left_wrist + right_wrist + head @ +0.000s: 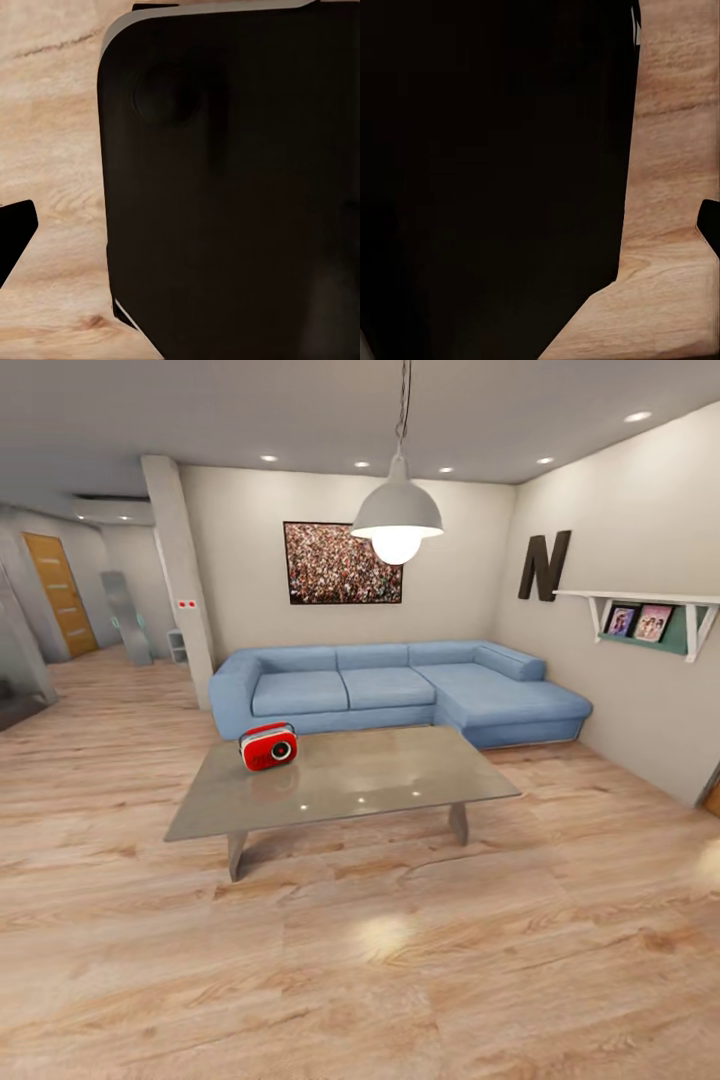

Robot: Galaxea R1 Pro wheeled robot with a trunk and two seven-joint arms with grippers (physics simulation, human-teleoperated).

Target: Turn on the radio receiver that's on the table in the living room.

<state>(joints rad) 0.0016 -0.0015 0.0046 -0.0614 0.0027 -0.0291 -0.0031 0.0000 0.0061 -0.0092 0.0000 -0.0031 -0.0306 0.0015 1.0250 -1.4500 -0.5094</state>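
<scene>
— Where's the small red radio receiver with the white band?

— On the glossy grey-brown low table, near its far left corner — blue sectional sofa just behind.

— Fingers?

— I can't tell; my wrist cameras give dark housing over light wood plank floor.

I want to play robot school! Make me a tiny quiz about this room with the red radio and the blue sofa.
1. True or false: the small rounded red radio receiver stands on the floor.
2. Which corner of the low glossy grey-brown table is the radio nearest in the head view? A) far left B) near right C) far right
3. Fill in: behind the table stands a blue sectional ____, and a white pendant lamp hangs from the ceiling.

Key: 1. False, it stands on the table. 2. A. 3. sofa.
</scene>
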